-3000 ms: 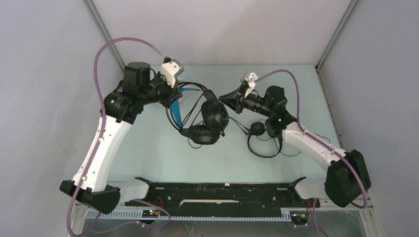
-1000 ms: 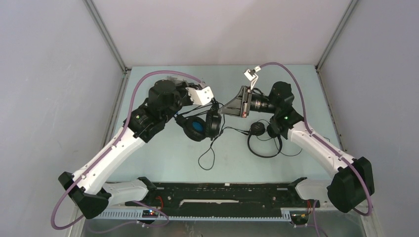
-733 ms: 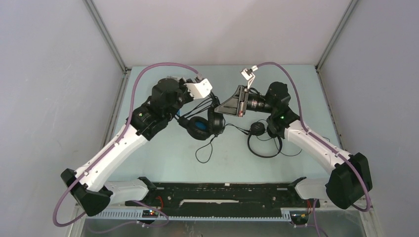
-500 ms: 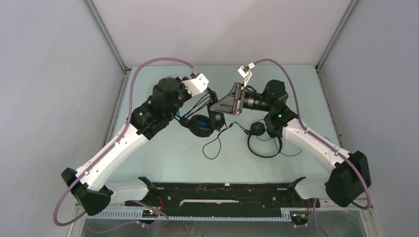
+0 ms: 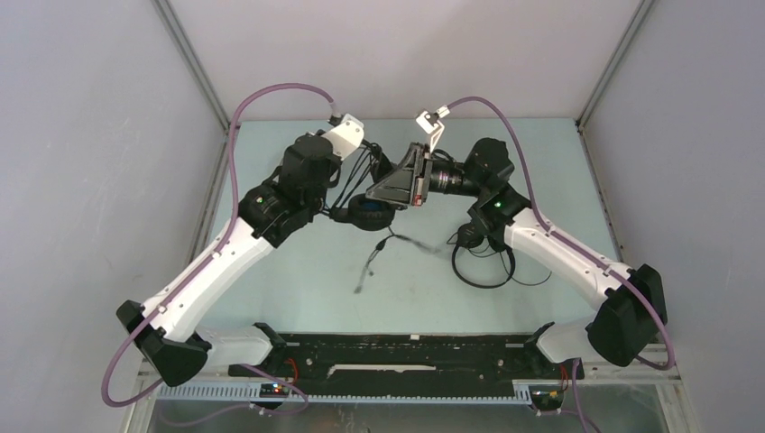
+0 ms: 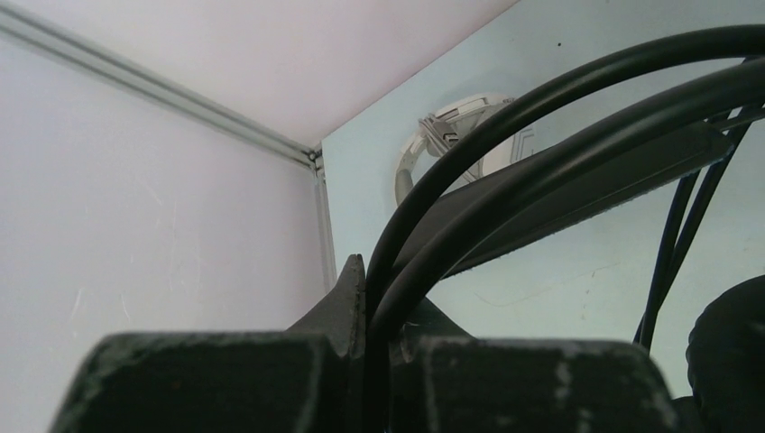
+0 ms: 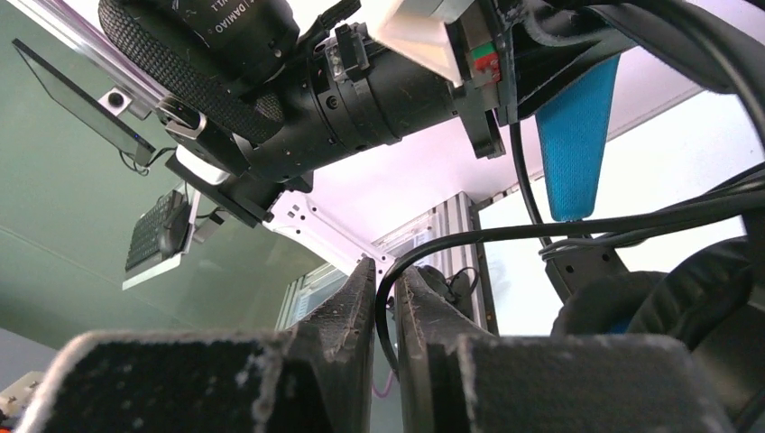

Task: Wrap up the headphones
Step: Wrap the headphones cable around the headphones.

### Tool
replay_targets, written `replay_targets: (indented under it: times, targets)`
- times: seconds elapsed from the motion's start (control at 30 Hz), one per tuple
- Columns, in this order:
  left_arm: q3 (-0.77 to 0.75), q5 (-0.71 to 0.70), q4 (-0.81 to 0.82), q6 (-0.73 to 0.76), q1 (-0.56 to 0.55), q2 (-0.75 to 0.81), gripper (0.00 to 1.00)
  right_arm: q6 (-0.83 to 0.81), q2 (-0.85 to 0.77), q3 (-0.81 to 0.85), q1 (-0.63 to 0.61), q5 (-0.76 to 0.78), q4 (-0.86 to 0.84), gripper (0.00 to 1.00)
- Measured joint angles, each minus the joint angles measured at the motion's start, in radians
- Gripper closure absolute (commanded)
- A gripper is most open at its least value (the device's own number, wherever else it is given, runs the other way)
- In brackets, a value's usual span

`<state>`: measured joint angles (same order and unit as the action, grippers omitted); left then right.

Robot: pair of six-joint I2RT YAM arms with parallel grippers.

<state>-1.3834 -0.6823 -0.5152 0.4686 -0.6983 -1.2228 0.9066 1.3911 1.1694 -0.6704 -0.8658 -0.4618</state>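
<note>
Above the far middle of the worktop (image 5: 298,271), both arms have swung back. The left hand (image 6: 379,307) stays clamped on the black-and-blue headphones (image 5: 372,212), held up. The right hand (image 7: 388,280) pinches their cable (image 7: 541,230) more loosely, and the tail now swings free. Another turn looks due.

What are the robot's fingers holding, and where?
The left fingers clamp the black headphones by the headband; the right fingers pinch their thin cord.

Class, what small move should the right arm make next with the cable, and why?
Probably carry the cable around the black headphones: the left gripper clamps their headband, the right gripper pinches the cable, and a loose tail trails over the table.
</note>
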Motion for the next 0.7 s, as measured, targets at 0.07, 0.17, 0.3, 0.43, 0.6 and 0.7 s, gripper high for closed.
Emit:
replay_targets:
  times: [0.07, 0.17, 0.3, 0.43, 0.6, 0.7]
  targets:
    - [-0.007, -0.019, -0.011, -0.034, 0.000, -0.006, 1.00, -0.013, 0.005, 0.004, -0.008, 0.007, -0.001, 0.84]
    - [-0.034, -0.049, -0.028, -0.097, 0.000, -0.016, 1.00, -0.042, 0.006, 0.004, -0.018, 0.032, -0.003, 0.84]
    - [-0.082, -0.075, -0.037, -0.174, 0.000, -0.033, 1.00, -0.082, 0.010, 0.014, -0.029, 0.067, -0.005, 0.83]
    - [-0.136, -0.095, -0.061, -0.254, 0.000, -0.055, 1.00, -0.133, 0.021, 0.034, -0.042, 0.109, -0.005, 0.80]
    - [-0.156, -0.105, -0.085, -0.329, 0.000, -0.068, 1.00, -0.205, 0.034, 0.038, -0.064, 0.171, 0.008, 0.79]
    - [-0.170, -0.103, -0.113, -0.362, 0.000, -0.071, 1.00, -0.250, 0.034, 0.038, -0.077, 0.211, 0.027, 0.79]
